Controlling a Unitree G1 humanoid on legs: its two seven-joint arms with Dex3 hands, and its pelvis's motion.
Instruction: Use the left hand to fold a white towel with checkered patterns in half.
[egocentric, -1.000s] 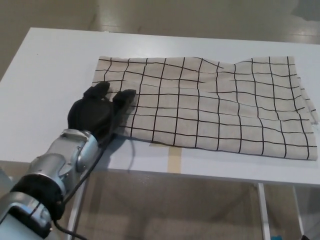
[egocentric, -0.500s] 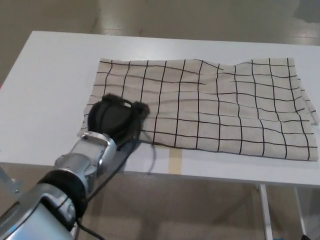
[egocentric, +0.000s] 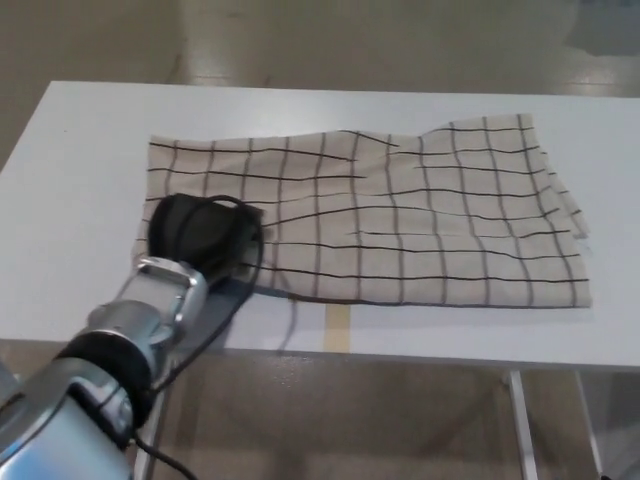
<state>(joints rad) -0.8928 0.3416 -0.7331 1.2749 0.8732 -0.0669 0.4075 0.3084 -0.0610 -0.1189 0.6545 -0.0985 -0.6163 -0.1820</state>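
Note:
A white towel (egocentric: 400, 215) with a black checkered pattern lies spread flat and slightly wrinkled across the white table (egocentric: 70, 170), its long side running left to right. My left hand (egocentric: 200, 233) rests on the towel's near-left corner with its fingers curled in on the cloth. That corner is hidden under the hand. The silver forearm (egocentric: 140, 320) comes up from the lower left over the table's front edge. My right hand does not show.
The table's front edge (egocentric: 450, 350) runs just below the towel's near side, with a strip of tan tape (egocentric: 340, 325) on it. Bare tabletop lies left of and behind the towel. Beyond the edge are a table leg (egocentric: 515, 410) and the floor.
My left hand pulled the towel to the left, and its fingers curled shut on the cloth. The whole picture also shifted, so the camera moved.

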